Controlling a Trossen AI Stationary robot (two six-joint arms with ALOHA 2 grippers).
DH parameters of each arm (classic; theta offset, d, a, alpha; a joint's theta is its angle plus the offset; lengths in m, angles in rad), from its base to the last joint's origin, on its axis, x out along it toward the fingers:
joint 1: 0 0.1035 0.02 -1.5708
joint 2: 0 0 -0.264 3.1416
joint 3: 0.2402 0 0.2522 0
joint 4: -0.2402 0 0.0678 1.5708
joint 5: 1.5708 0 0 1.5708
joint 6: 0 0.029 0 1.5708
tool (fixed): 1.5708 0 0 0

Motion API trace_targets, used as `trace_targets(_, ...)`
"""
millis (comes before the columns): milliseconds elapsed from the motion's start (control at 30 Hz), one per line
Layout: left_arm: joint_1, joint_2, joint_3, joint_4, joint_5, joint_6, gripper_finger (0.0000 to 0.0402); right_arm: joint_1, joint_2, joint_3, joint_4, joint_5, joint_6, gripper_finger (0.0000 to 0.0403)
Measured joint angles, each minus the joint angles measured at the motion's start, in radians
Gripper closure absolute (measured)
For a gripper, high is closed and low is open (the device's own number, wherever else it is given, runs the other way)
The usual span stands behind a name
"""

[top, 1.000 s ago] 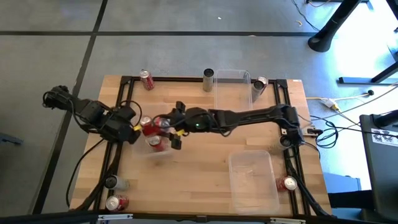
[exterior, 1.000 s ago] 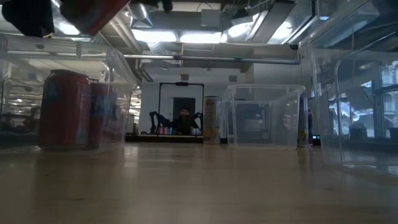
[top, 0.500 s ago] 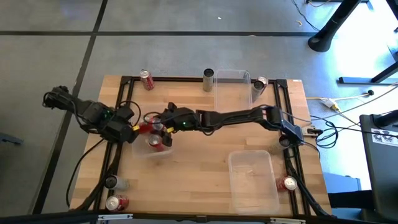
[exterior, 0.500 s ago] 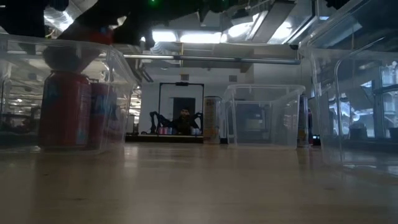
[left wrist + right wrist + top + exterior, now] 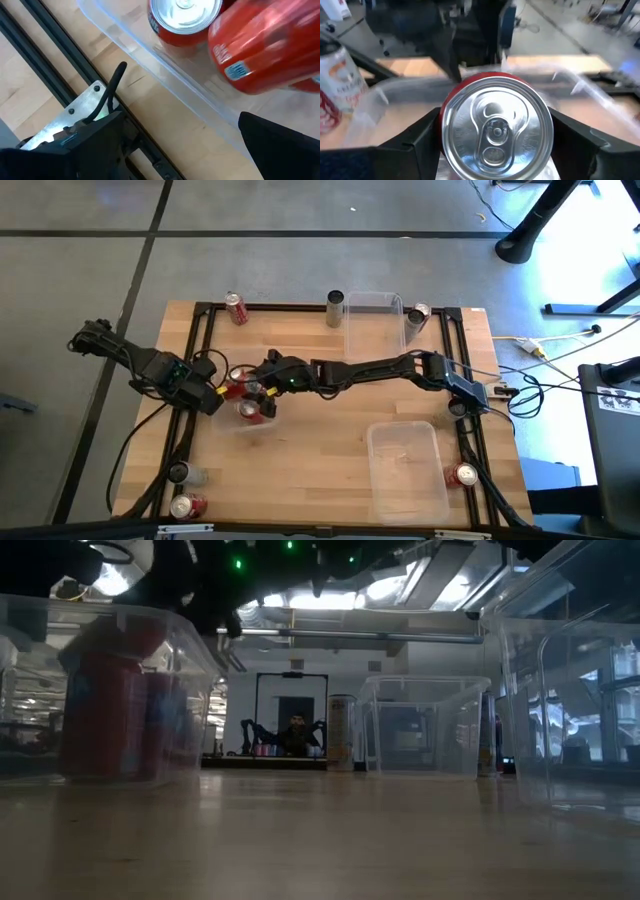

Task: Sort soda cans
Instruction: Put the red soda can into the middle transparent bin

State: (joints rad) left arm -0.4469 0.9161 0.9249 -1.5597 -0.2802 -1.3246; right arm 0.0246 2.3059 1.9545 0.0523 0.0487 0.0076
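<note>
Your right gripper point(image 5: 252, 387), clamped on 1 red silver-topped soda can point(image 5: 496, 125), has lowered it into the clear plastic bin point(image 5: 190, 650), so release comes next.

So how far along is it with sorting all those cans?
Early, it seems. Two red soda cans already stand in the clear plastic bin on the table's left. The right gripper holds another red can over that bin; the left gripper waits beside it. At least six cans remain around the table edges, like the red can at the far edge.
</note>
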Motion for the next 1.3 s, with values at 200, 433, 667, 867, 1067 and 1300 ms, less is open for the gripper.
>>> trace_targets(200,0.000,0.000,-0.001,0.002,-0.003,0.014,0.0018,0.001,0.001,0.000,-0.060,-0.016,-0.012,0.0123)
trace_targets(433,0.000,0.000,-0.001,0.004,-0.011,0.019,0.0018,0.001,0.004,0.000,-0.102,-0.017,-0.013,0.0123)
trace_targets(667,0.000,0.001,-0.002,0.007,-0.016,0.024,0.0018,0.001,0.028,0.003,-0.120,-0.010,-0.011,0.0123)
trace_targets(867,0.000,0.001,-0.002,0.008,-0.019,0.027,0.0018,0.001,0.029,0.003,-0.122,0.008,-0.009,0.0123)
trace_targets(1067,0.000,0.001,-0.002,0.022,-0.022,0.045,0.0018,0.000,0.031,0.003,-0.122,0.014,-0.010,0.0042)
trace_targets(1300,0.000,0.001,-0.002,0.032,-0.026,0.050,0.0018,0.000,0.032,0.002,-0.124,0.018,-0.012,0.0020)
